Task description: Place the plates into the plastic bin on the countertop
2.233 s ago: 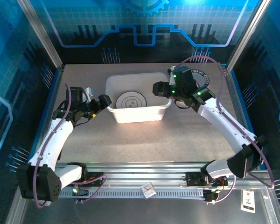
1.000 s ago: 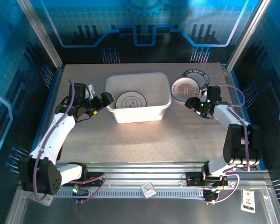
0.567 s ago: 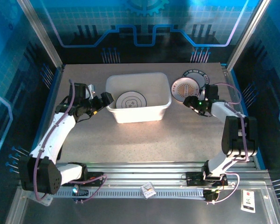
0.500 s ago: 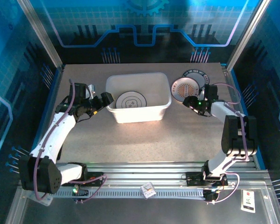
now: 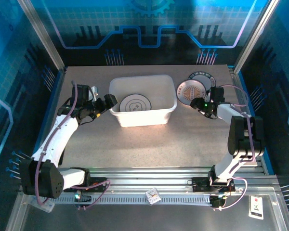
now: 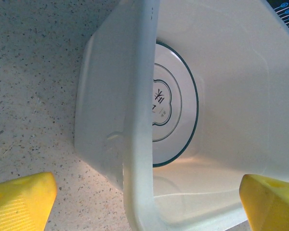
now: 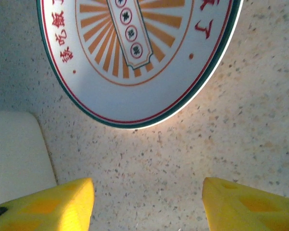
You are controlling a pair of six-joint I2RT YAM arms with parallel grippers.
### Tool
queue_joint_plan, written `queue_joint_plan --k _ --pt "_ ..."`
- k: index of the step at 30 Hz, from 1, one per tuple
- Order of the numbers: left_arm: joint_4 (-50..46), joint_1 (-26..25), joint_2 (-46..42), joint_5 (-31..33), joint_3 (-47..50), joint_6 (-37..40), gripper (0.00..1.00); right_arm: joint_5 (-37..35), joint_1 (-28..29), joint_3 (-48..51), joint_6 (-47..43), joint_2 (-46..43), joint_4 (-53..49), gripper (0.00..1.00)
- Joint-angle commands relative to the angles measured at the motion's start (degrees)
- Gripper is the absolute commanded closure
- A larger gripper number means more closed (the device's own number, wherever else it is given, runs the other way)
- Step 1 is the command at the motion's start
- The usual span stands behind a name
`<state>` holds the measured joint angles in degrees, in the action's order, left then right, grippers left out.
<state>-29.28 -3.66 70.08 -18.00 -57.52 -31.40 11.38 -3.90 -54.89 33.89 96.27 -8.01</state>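
Orange-rayed plate [image 7: 135, 57] lies flat on the bench [image 7: 183, 154] at upper centre, just beyond the spread, empty right tool [image 7: 147, 202], so closing now would catch only air.

My left tool [image 6: 149, 202] stands spread wide astride the left wall of the bin [image 6: 101, 120], so that wall bars the gap between its fingers. Inside, a plate [image 6: 176, 106] covers the floor on that side, and the floor beyond it is bare. My right tool [image 7: 149, 202] has bare desk [image 7: 183, 154] between its parted fingers, with the patterned plate [image 7: 139, 57] just ahead and the bin's wall close on the left.
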Motion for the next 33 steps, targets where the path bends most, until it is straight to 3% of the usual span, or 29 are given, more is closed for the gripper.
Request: queue_joint_plan --k 1,25,33 --pt "-0.08 -0.6 0.4 0.33 -1.72 -0.15 0.01 -2.75 -1.23 -1.19 1.42 1.76 3.64 0.39" --pt "-0.86 -1.79 1.01 1.99 -2.31 -0.86 0.02 -5.82 -1.9 -8.32 5.78 13.51 9.32 0.5" --pt "-1.3 -2.27 0.89 2.54 -2.62 -0.93 0.02 -5.65 -1.68 -9.82 7.37 16.33 10.0 0.59"
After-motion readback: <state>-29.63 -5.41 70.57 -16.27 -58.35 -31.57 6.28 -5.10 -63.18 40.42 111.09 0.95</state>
